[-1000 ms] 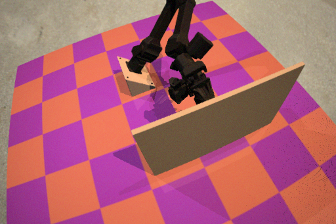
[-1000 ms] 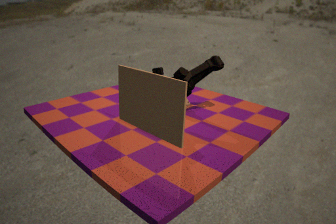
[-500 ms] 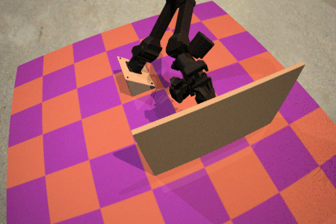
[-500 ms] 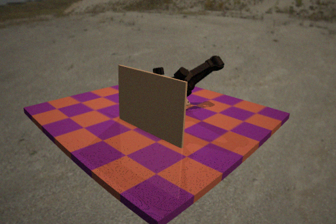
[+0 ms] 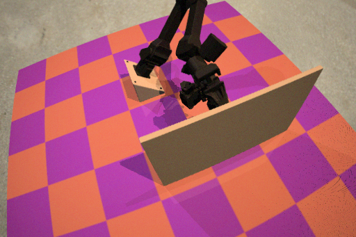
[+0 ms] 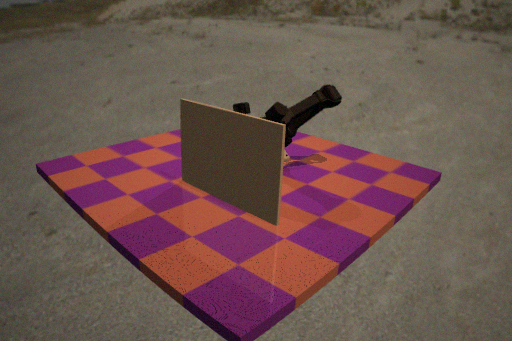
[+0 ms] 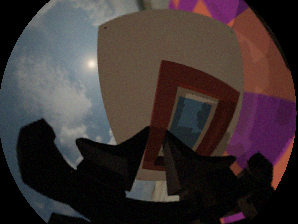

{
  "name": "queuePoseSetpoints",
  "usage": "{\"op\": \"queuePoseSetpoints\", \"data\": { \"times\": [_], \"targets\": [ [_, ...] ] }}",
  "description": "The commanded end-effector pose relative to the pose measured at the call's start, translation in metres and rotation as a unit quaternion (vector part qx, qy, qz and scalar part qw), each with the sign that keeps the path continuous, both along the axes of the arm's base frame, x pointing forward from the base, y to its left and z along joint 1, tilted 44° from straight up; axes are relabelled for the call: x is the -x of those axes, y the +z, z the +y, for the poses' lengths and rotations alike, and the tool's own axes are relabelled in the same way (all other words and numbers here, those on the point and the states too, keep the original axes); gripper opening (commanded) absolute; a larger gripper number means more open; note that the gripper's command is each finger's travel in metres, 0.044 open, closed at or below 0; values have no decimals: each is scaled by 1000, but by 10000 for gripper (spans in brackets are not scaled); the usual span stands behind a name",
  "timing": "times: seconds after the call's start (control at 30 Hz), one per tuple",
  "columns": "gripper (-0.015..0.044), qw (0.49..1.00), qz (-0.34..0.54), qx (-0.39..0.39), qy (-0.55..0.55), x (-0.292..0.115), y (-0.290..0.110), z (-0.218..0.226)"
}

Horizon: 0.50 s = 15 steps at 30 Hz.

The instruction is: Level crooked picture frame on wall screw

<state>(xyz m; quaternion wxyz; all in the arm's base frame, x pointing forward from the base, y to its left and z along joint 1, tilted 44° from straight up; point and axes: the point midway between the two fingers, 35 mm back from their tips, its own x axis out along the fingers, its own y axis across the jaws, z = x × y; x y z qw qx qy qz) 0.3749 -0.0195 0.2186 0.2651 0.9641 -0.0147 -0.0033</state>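
The pincer (image 7: 161, 165) is open in front of the dark-red picture frame (image 7: 189, 112). The frame is seen against the tan wall panel (image 7: 133, 76), which stands upright on the checkered surface (image 5: 69, 165).

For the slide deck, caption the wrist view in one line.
Gripper open in front of the red picture frame, which hangs against the tan wall panel.
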Motion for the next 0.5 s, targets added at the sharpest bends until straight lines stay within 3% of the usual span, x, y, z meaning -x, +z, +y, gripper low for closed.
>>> {"op": "queuePoseSetpoints", "data": {
  "times": [0.0,0.47],
  "targets": [
    [0,1000,-3,-3,-3,0,2,-1],
    [0,1000,-3,-3,-3,0,1,1]
  ]
}}
